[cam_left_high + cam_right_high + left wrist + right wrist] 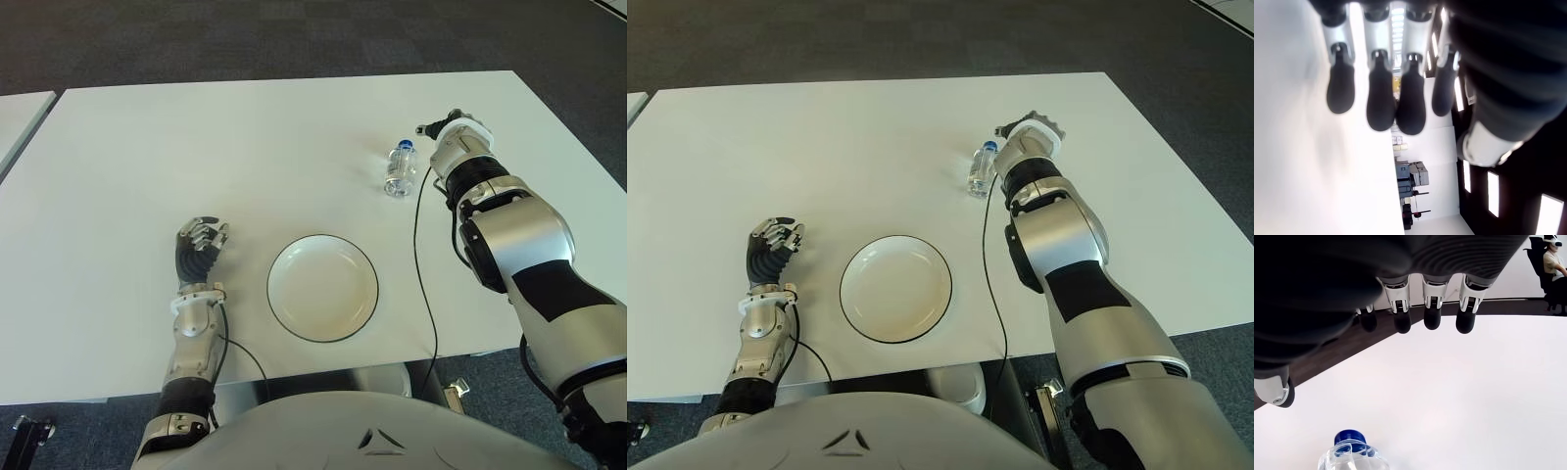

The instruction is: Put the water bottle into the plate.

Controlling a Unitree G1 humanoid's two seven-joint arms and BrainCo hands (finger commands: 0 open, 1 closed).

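Water bottle (400, 170) on its side beyond plate (322, 287)

So the plate (322, 287) sits on the desk (196, 147) near the front edge, roughly in the middle. The water bottle (400, 168) lies on its side behind the plate and off to its right, well apart from it. The right hand (453, 130) is just beside the bottle, on the bottle's right, not touching it. The left hand (199, 247) is over on the plate's left, near it, about level with the plate's back rim.
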